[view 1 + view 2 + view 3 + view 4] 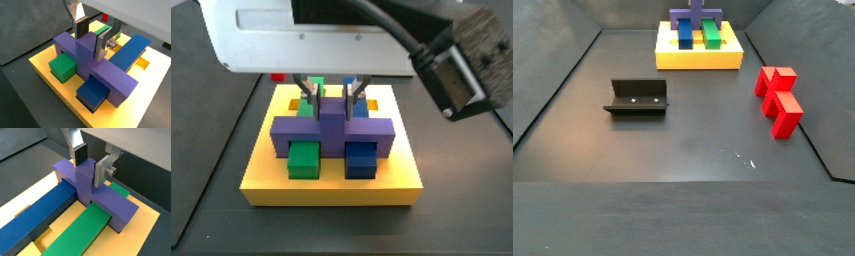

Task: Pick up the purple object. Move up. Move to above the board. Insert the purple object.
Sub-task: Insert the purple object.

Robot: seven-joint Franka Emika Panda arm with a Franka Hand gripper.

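The purple object [331,128] sits across the yellow board [331,185], over the long green bar [87,230] and the long blue bar [37,218], with its legs down in the board. It also shows in both wrist views [93,65] [100,198] and, far off, in a side view [694,17]. My gripper [331,98] is right above it, and its fingers [101,172] stand against the two sides of the raised centre with no gap showing. The jaws are shut on the purple object.
One red block lies on the dark floor to the right. The fixture [637,97] stands on the floor left of centre. The board [699,55] is at the far end of the walled work area.
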